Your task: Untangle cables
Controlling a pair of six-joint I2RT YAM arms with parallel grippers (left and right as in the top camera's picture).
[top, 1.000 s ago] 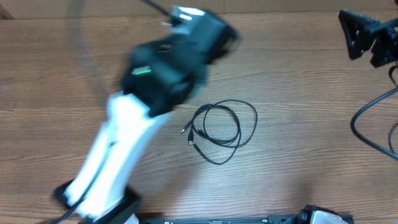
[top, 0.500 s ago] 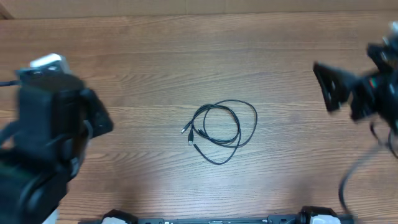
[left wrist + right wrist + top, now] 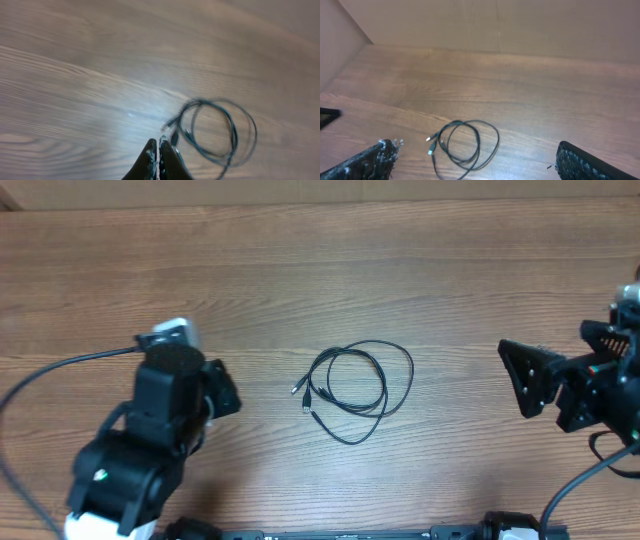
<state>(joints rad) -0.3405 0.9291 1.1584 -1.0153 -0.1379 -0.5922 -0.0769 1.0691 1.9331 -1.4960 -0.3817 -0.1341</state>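
Two tools flank cables; left seemingly pinched.

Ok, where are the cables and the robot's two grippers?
cables [image 3: 383, 402], overhead view, coil's right side.
left gripper [image 3: 158, 149], left wrist view, between its shut fingertips.
right gripper [image 3: 518, 378], overhead view, between its open fingertips.

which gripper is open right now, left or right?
The right gripper: its fingers stand far apart at the bottom corners of its wrist view. The left gripper has its fingertips pressed together. Neither holds the cables.
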